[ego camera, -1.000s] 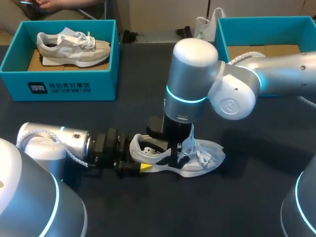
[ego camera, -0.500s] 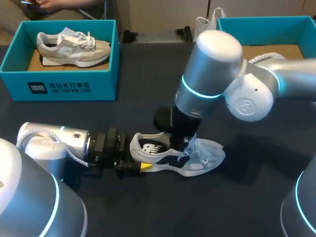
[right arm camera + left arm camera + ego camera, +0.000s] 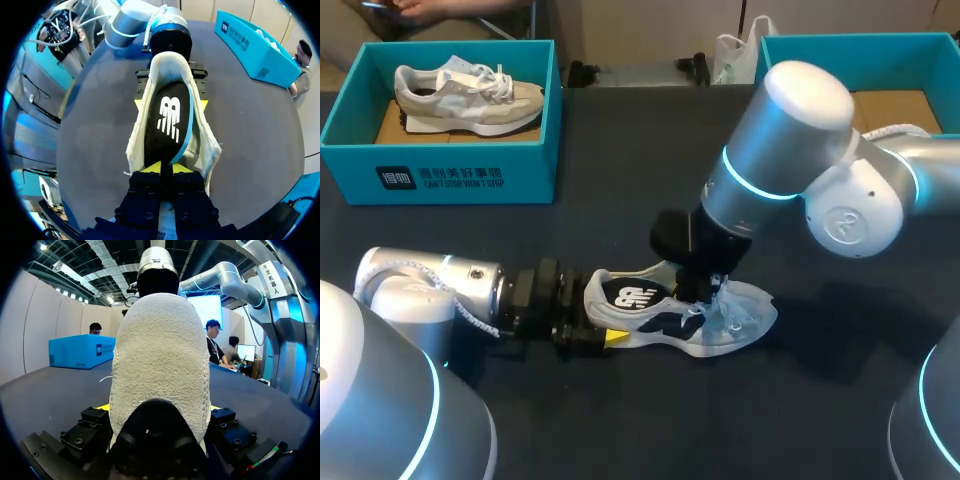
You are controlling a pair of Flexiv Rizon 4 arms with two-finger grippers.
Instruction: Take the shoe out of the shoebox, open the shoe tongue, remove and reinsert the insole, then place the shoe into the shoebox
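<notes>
Right now your left gripper (image 3: 608, 338) is clamped on the heel of the white shoe (image 3: 725, 335), which stands upright on the dark table (image 3: 650, 430), well apart from the teal shoebox (image 3: 450, 178) at far left that holds a second shoe (image 3: 470, 95). Your right gripper (image 3: 161, 168) is pinched tight on the middle of the black insole (image 3: 169, 117). Its front end is still in the shoe's toe, and the insole's heel end sits inside.
</notes>
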